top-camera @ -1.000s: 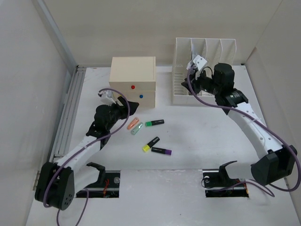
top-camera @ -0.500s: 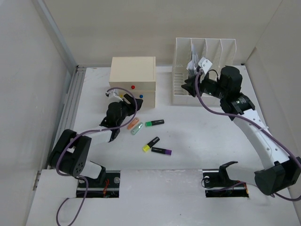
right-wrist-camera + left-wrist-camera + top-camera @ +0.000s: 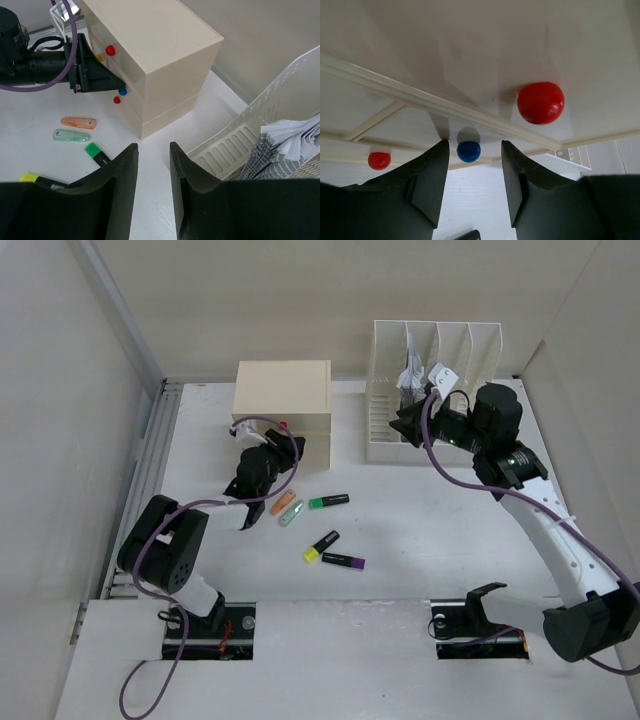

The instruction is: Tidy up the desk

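Counter (image 3: 420, 540): white top under both arms; we see its two near cutouts (image 3: 222, 630) partly filled with cabling.
Highlighters (image 3: 328, 501): five lie loose at mid-counter; their print is too small to read.
Left jaws: parted around the blue knob (image 3: 468, 151) of the drawer box (image 3: 283, 390), a gap on each side; from above, the arm hides this knob.
Right jaws: parted, empty, at the front of the file rack (image 3: 440, 340).
Papers (image 3: 290, 145): in the rack, cut off at the frame edge.
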{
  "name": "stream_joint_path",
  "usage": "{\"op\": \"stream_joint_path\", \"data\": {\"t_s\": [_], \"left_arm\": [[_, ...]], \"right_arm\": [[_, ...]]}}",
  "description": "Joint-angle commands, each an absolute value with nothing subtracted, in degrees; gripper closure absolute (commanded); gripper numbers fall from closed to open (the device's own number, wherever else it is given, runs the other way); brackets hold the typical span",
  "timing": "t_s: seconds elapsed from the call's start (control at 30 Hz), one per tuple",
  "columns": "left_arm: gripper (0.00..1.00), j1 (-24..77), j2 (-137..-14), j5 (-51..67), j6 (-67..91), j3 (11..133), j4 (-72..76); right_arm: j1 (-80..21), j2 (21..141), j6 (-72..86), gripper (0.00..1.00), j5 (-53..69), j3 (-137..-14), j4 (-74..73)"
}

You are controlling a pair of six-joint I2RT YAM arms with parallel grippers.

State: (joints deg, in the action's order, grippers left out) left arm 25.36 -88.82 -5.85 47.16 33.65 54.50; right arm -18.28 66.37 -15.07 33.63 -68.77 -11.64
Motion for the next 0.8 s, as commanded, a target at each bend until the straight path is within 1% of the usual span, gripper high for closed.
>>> {"op": "stream_joint_path", "data": {"t_s": [0.0, 0.03, 0.13, 0.17, 0.4, 0.77], "left_arm": [[0.58, 25.84, -89.12, -7.12, 47.55, 36.56, 58.01], [0.58, 25.84, -89.12, -7.12, 47.55, 36.56, 58.01], [0.62, 25.84, -89.65, -7.64, 48.08, 37.71, 57.48], [0.65, 26.36, -89.65, -7.65, 48.08, 37.71, 57.48], [0.68, 26.89, -90.18, -8.17, 48.6, 38.23, 56.95], [0.68, 26.89, -90.7, -8.7, 49.13, 36.83, 57.66]], "right_arm": [[-18.02, 65.3, -14.24, 0.63, 34.37, -68.38, -8.18], [-18.02, 65.3, -14.24, 0.63, 34.37, -68.38, -8.17], [-18.02, 65.3, -14.24, 0.63, 33.84, -68.38, -8.17], [-18.02, 65.3, -13.72, 0.63, 33.84, -68.38, -8.17], [-18.02, 65.3, -13.71, 0.63, 33.31, -67.85, -7.65], [-18.02, 64.78, -13.18, 0.63, 33.31, -67.32, -7.12]]}}
